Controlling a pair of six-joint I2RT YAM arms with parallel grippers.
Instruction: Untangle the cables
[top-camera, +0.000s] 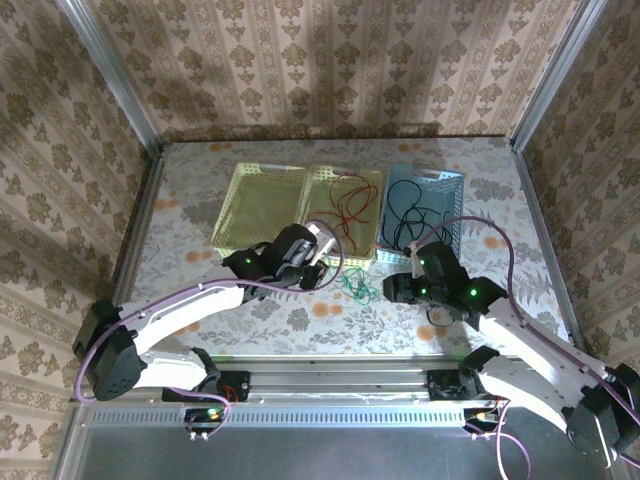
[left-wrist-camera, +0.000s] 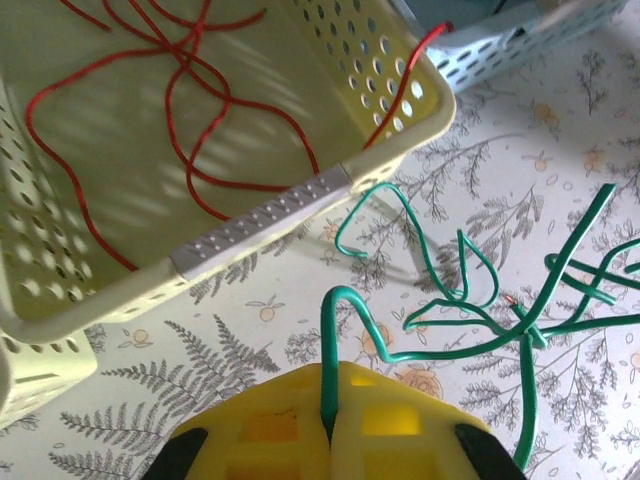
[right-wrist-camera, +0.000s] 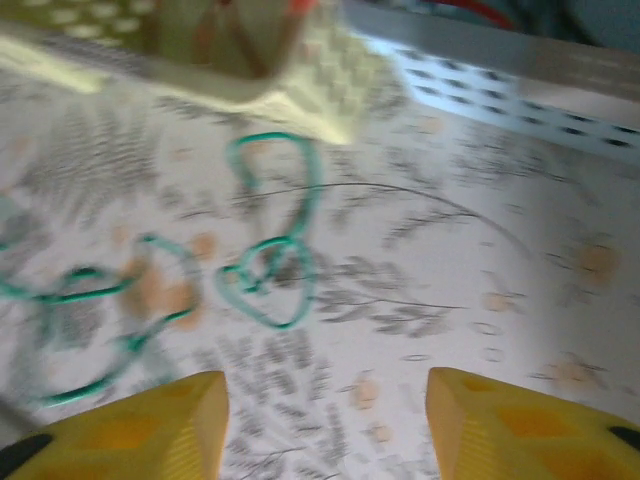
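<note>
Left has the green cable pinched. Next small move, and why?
Probably raise the left gripper a little: it is shut on the green cable, whose tangled loops lie on the table beside the basket. The right gripper is open over them, holding nothing.

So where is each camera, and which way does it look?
Top external: high behind the arms, looking down at the table and yellow basket; both arms show, plus left gripper and right gripper.
Left wrist: on the left arm, looking along its shut fingers at the green cable they pinch.
Right wrist: on the right arm, looking down past its open fingers at the table.
Both wrist views share the green cable and basket corner.
</note>
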